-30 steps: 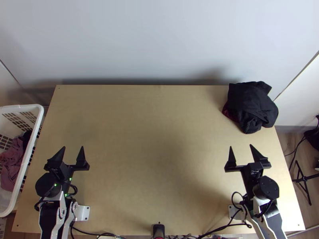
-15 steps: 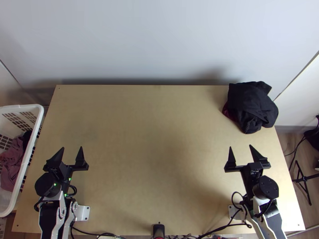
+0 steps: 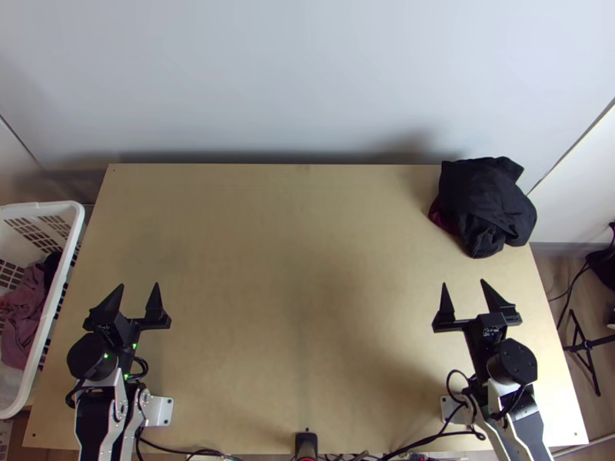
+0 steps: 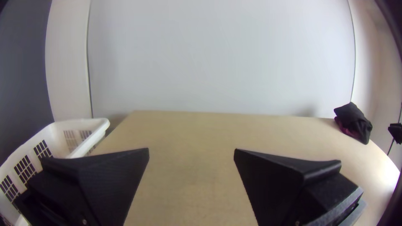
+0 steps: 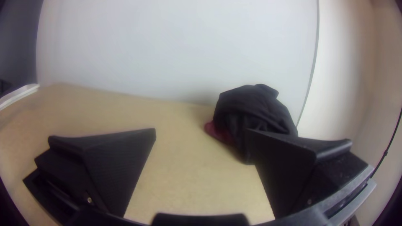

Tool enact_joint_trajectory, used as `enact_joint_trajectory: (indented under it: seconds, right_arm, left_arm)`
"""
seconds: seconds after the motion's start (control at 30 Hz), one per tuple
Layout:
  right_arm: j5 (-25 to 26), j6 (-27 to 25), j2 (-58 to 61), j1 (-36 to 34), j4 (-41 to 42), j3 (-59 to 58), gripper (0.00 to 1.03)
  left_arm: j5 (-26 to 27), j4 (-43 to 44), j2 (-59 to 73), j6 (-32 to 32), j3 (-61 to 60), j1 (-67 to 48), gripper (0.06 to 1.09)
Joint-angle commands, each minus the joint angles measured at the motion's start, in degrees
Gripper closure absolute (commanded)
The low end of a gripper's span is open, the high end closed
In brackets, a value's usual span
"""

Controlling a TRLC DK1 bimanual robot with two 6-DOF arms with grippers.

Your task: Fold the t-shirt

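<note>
Table (image 3: 307,269): it is of light wood; all places here are given from it.
Cloth heap (image 3: 486,203): it lies bunched on the table's far right corner, black, with a dark red part (image 5: 217,132) at the side toward the table's middle. Which piece in it is the t-shirt, one cannot tell.
Left gripper (image 3: 138,285): it is over the table's near left part, the fingers standing wide apart, with nothing between them.
Right gripper (image 3: 463,283): it is over the table's near right part, the fingers also wide apart, holding nothing and not touching the heap.
Basket (image 3: 74,238): it is white, just beside the table's left edge, and has a mauve cloth (image 3: 24,311) inside.
</note>
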Motion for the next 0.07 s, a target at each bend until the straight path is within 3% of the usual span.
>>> enact_joint_trajectory:
  seconds: [0.0, 0.03]
  right_arm:
    - [0.0, 0.1, 0.0, 0.0, 0.0, 0.0, 0.04]
    - [0.0, 0.1, 0.0, 0.0, 0.0, 0.0, 0.05]
  left_arm:
    - [-0.1, 0.0, 0.0, 0.0, 0.0, 0.0, 0.10]
    - [-0.1, 0.0, 0.0, 0.0, 0.0, 0.0, 0.10]
